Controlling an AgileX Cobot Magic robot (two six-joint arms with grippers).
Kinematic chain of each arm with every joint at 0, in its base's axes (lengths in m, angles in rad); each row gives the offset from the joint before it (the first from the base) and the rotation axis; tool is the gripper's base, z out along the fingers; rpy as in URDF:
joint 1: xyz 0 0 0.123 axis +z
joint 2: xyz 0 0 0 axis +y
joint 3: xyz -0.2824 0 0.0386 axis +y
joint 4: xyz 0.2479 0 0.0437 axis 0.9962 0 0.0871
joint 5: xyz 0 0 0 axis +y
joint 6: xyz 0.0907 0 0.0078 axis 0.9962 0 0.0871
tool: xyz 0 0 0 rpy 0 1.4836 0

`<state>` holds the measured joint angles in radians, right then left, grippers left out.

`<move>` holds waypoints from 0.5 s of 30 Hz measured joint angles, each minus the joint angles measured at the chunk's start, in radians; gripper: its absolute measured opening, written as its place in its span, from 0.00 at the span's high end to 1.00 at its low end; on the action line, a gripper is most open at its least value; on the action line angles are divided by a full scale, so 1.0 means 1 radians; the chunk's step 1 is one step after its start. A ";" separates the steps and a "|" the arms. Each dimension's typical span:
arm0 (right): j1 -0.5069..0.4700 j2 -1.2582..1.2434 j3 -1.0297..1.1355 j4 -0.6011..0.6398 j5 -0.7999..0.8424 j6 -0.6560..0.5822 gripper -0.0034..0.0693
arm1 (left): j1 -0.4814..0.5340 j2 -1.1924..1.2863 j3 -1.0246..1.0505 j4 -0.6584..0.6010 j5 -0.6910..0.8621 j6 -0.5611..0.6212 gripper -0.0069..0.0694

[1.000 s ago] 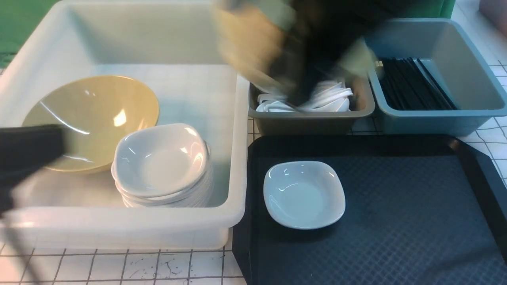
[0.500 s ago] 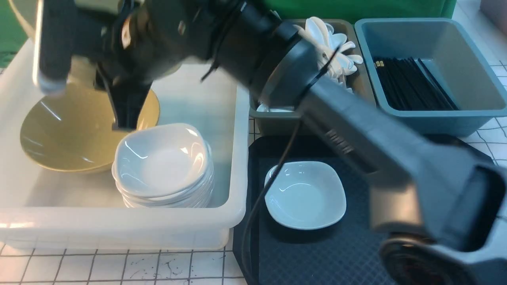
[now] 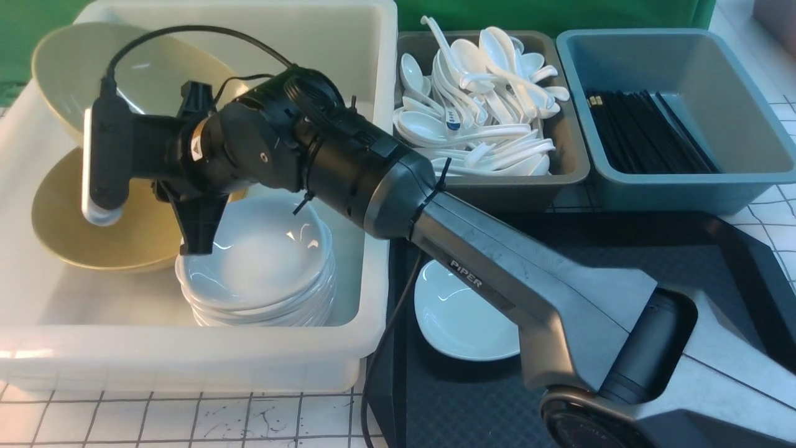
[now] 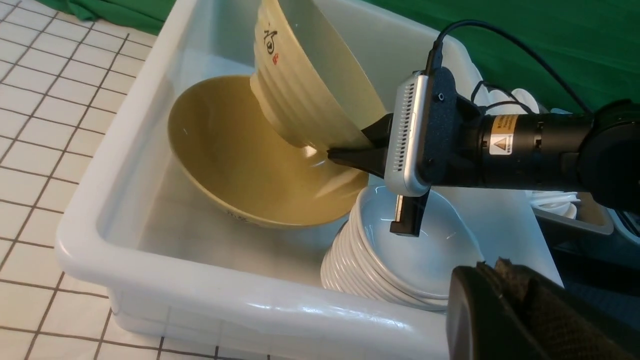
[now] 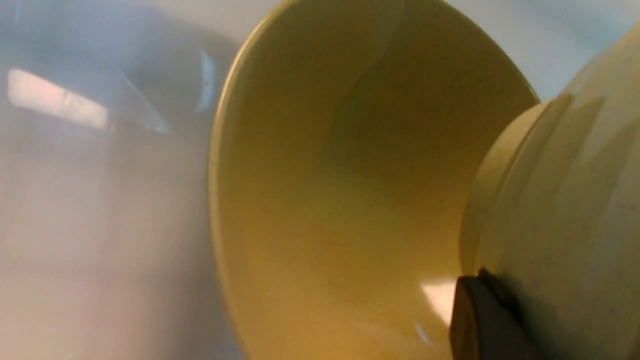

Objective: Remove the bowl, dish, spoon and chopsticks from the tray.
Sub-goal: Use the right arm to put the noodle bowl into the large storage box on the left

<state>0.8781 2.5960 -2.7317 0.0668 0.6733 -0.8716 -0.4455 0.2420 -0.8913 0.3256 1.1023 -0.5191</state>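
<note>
My right gripper point(image 3: 177, 205) reaches across into the white tub point(image 3: 186, 354) and is shut on the rim of an olive-yellow bowl point(image 3: 93, 68). It holds that bowl tilted steeply, its foot over a second like bowl point(image 3: 93, 236) lying in the tub. The left wrist view shows a finger point(image 4: 350, 155) against the held bowl point(image 4: 310, 85). The white dish point(image 3: 460, 317) sits on the black tray point(image 3: 653, 249), partly behind my right arm. No spoon or chopsticks show on the tray. My left gripper point(image 4: 500, 270) is shut and empty, near the tub's front corner.
A stack of white dishes point(image 3: 261, 280) stands in the tub beside the lower bowl. A grey bin point(image 3: 491, 186) holds many white spoons and a blue-grey bin point(image 3: 684, 180) holds black chopsticks, both behind the tray. My right arm point(image 3: 497, 286) crosses the tray's left part.
My right arm has swung left from above the spoon bin, carrying the bowl over the tub. My left arm has drawn out of the front view.
</note>
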 joint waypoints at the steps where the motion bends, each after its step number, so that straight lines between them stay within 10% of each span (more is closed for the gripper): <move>1: 0.000 0.001 0.000 0.000 -0.004 0.000 0.87 | 0.000 0.000 0.000 0.000 0.000 0.000 0.91; 15: 0.005 -0.021 -0.003 -0.004 0.012 0.022 0.46 | 0.000 0.000 0.000 -0.011 -0.017 0.003 0.91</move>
<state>0.8826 2.5747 -2.7345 0.0626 0.6850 -0.8499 -0.4455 0.2420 -0.8913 0.3141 1.0856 -0.5159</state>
